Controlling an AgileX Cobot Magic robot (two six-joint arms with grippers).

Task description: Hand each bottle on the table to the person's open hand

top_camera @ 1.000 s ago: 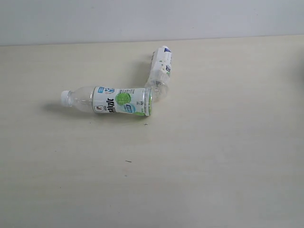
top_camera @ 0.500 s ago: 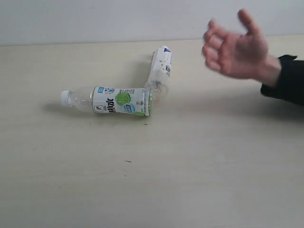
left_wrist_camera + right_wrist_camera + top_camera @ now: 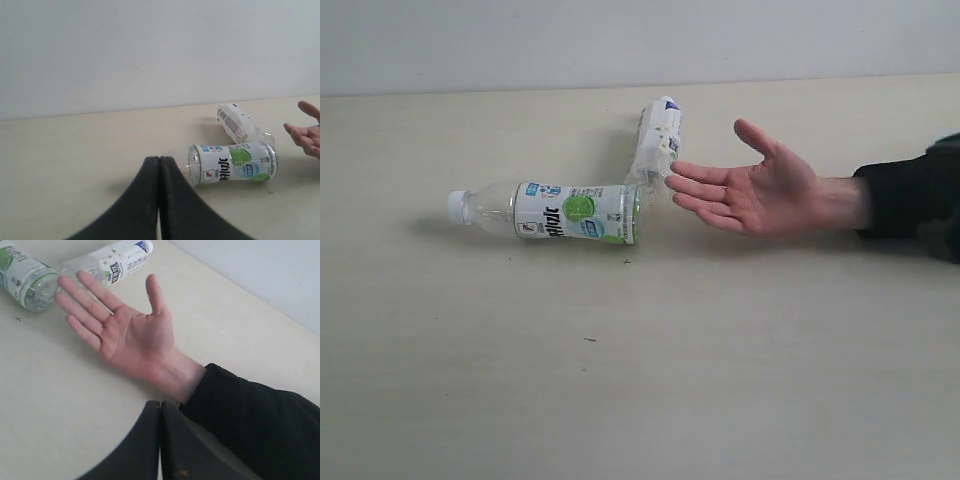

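Observation:
Two clear bottles lie on the beige table (image 3: 640, 380). The nearer bottle (image 3: 555, 211) (image 3: 232, 162) (image 3: 22, 277) has a white cap pointing left and a white label with green fruit. The second bottle (image 3: 658, 145) (image 3: 237, 122) (image 3: 107, 262) lies behind it, its base touching the first one's base. A person's open hand (image 3: 750, 190) (image 3: 125, 332) (image 3: 306, 132) rests palm up, fingertips next to the bottles. My left gripper (image 3: 159, 159) is shut and empty, short of the capped bottle. My right gripper (image 3: 160, 404) is shut and empty, near the person's wrist. Neither gripper shows in the exterior view.
A black sleeve (image 3: 910, 205) (image 3: 260, 430) covers the person's forearm, reaching in from the right. A white wall (image 3: 640, 40) stands behind the table's far edge. Bare tabletop stretches in front of the bottles.
The person's hand came in from the right, first raised above the table, and now lies lower and further left, palm up beside the bottles. The bottles have not moved.

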